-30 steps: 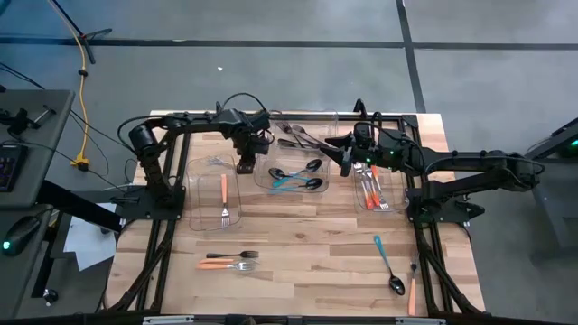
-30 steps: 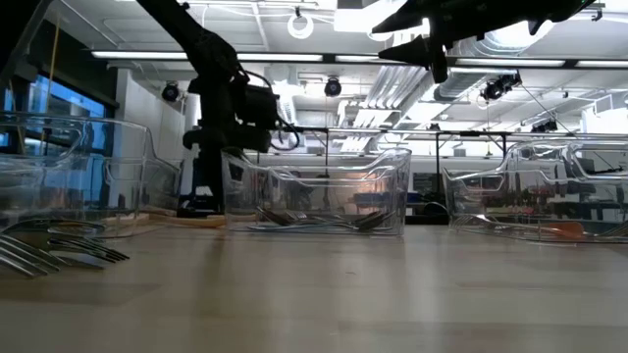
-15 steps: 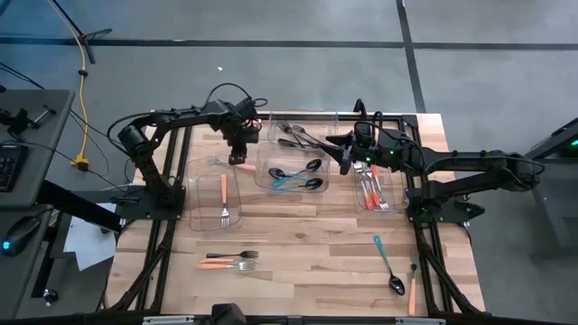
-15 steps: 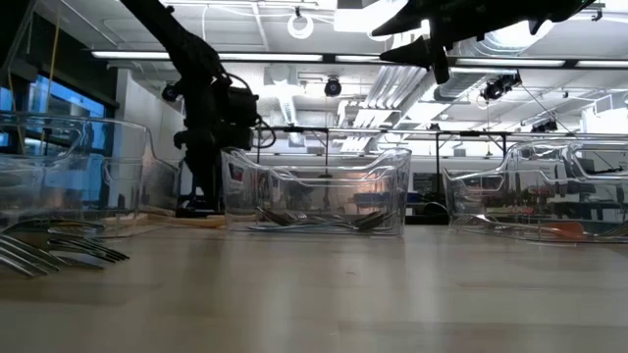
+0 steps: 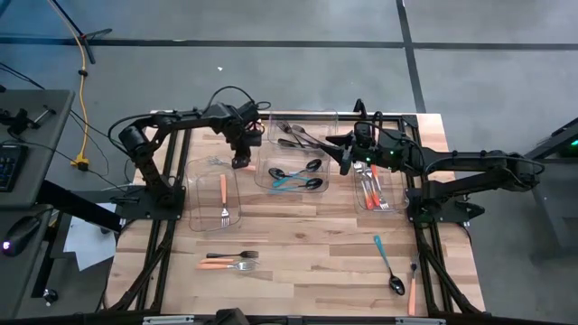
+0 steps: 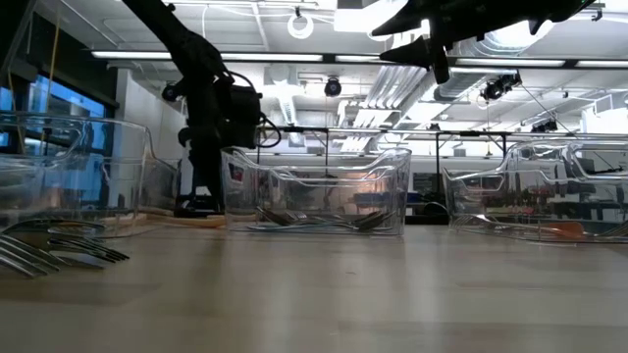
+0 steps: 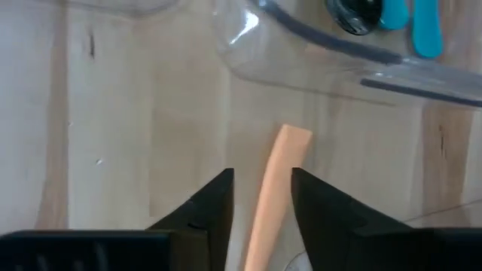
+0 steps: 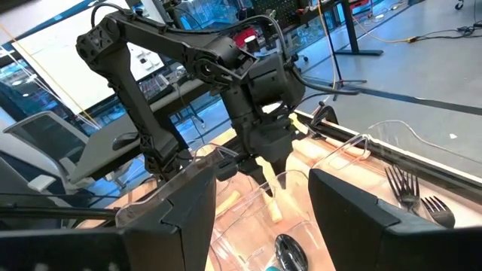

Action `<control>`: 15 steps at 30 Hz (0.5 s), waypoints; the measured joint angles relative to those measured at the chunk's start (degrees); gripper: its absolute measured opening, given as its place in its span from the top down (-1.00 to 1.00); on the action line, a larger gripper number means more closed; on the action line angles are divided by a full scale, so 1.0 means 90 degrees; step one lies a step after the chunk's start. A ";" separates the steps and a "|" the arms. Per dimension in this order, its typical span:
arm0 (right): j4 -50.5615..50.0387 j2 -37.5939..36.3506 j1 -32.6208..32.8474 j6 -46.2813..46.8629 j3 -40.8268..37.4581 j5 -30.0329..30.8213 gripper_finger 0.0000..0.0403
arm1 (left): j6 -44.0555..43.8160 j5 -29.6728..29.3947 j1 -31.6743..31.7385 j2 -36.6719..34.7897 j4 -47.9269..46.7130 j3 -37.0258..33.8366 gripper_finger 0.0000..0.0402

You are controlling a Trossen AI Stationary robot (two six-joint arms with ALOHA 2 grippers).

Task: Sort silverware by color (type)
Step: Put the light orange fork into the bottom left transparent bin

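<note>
Left gripper [image 5: 239,162] sits low by the clear plastic bin [image 5: 200,221] holding an orange-handled fork [image 5: 224,198]; right gripper [image 5: 344,162] hovers between the spoon bin [image 5: 265,183] and the orange cutlery bin [image 5: 395,204]; teal-handled black spoon [image 5: 386,264] lies loose on the wooden table [image 5: 307,244]

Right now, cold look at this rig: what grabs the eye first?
The left gripper is just above the wood between the clear bins, its fingers either side of an orange-handled utensil lying on the table. The right gripper hangs open above the middle bin of spoons. A few forks and spoons lie unsorted on the near tabletop.
</note>
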 joint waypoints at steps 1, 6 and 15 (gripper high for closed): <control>0.0000 0.0000 -0.0001 0.0000 0.0000 0.0000 0.02 | 0.0055 0.0013 -0.0019 0.0000 -0.0030 0.0001 0.48; 0.0000 0.0000 -0.0001 0.0000 0.0000 -0.0001 0.02 | 0.0058 0.0320 -0.0051 0.0000 -0.0047 0.0003 0.94; -0.0004 0.0000 0.0000 0.0000 0.0000 -0.0002 0.02 | -0.0929 0.0410 0.0010 0.0030 0.0123 0.0006 1.00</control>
